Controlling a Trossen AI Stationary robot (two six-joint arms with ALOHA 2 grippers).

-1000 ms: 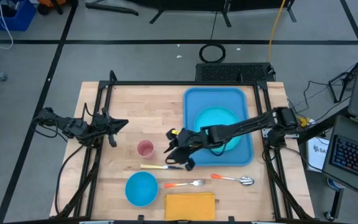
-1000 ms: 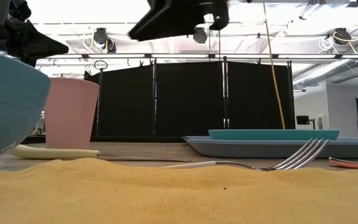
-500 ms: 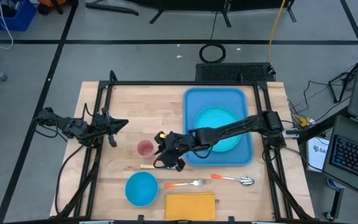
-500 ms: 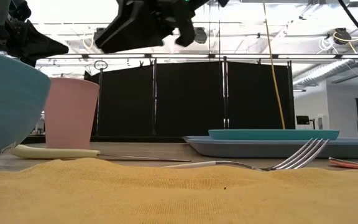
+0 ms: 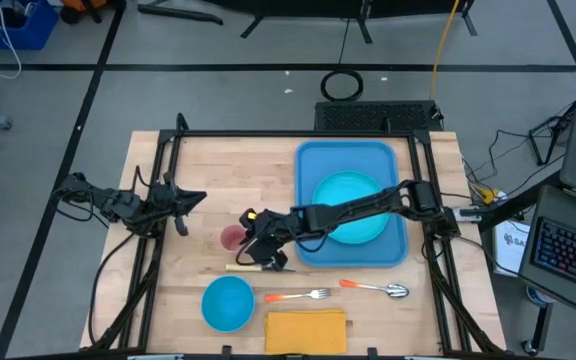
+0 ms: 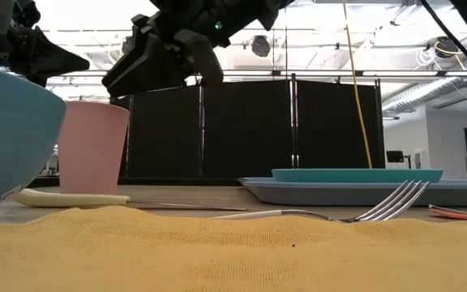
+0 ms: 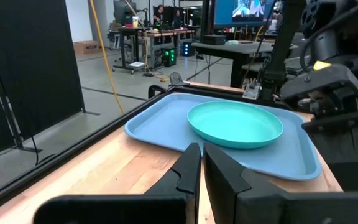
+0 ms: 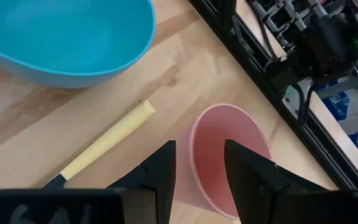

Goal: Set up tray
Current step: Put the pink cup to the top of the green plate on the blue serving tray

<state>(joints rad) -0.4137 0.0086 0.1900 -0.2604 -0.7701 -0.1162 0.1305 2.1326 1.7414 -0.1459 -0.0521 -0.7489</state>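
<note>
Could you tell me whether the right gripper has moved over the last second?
Yes: the right gripper has travelled away from the large blue plastic tray, reaching the pink cup.

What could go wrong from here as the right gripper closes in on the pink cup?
The right gripper is open with one finger over the pink cup rim; a misaligned close could tip the light cup. The yellow-handled knife and blue bowl lie close by, so a low sweep might knock them. The left gripper waits shut at the table's left.
</note>
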